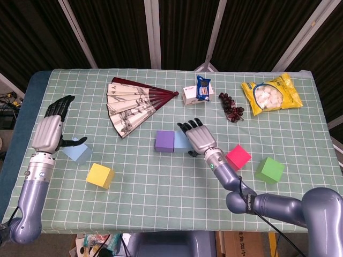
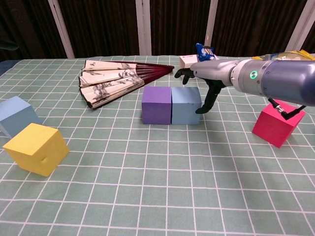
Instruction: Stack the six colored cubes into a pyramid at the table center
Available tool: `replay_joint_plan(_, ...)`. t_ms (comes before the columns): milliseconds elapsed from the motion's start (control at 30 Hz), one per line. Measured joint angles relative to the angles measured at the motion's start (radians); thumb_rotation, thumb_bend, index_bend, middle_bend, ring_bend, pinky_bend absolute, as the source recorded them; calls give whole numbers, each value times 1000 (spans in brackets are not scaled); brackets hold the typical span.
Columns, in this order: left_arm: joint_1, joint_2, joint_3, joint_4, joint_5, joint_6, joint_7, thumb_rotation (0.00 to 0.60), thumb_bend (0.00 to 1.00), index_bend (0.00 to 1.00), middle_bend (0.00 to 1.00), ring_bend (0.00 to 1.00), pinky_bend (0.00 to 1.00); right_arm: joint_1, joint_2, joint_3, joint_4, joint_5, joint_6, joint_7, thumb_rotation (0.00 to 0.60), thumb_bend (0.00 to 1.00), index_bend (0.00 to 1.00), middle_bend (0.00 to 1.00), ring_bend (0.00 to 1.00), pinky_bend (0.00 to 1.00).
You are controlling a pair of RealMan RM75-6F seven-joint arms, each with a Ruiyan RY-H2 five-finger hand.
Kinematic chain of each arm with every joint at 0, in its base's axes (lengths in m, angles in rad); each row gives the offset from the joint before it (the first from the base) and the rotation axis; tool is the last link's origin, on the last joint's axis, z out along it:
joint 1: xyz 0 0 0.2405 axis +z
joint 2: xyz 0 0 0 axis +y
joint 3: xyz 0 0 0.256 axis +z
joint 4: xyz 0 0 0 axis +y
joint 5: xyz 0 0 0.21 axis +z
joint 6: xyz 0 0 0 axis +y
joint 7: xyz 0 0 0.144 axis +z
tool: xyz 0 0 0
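Nearest the robot sit yellow cube (image 2: 35,148) & pale cube (image 2: 15,114) by idle left hand (image 1: 52,130), fingers apart; mid-table, purple cube (image 2: 156,104) touches blue cube (image 2: 185,105), prob. base row, right hand (image 2: 204,81) spread, empty beside it; red cube (image 2: 277,123) partly hidden, green cube (image 1: 269,169) right.

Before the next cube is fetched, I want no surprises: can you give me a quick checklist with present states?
1. Base pair set: purple cube and blue-grey cube stand side by side, touching. Ok.
2. Right hand holds nothing, fingers apart beside the blue-grey cube. Ok.
3. Whether the right hand is clear of that cube: cannot tell.
4. Pink cube unobstructed at the right. Not ok.
5. Left hand open above the light blue cube. Ok.
6. Third base cube in place. Not ok.
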Motion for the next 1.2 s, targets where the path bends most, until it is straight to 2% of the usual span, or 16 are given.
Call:
replay_joint_plan(167, 2, 5, 2, -10, 7, -1, -5, 600, 122, 0, 33, 31, 0, -24, 54, -8, -69, 16, 53, -25, 600, 270, 0, 163, 79, 0)
replay_joint_plan(500, 7, 12, 7, -43, 37, 12, -4, 600, 121, 0, 33, 31, 0, -138, 217, -46, -296, 41, 214, -51, 600, 270, 0, 132, 37, 0)
replay_joint_plan(733, 7, 13, 12, -68, 44, 16, 6, 600, 121, 0, 32, 31, 0, -192, 273, -66, -382, 116, 234, -44, 600, 269, 0, 54, 1, 0)
replay_joint_plan(933, 6, 13, 14, -75, 48, 14, 5, 600, 122, 0, 33, 31, 0, -215, 274, -76, -400, 127, 255, -50, 600, 270, 0, 21, 0, 0)
replay_joint_plan(1200, 9, 19, 12, -81, 53, 14, -7, 600, 121, 0, 32, 31, 0, -228, 225, -66, -406, 117, 286, -44, 600, 269, 0, 20, 0, 0)
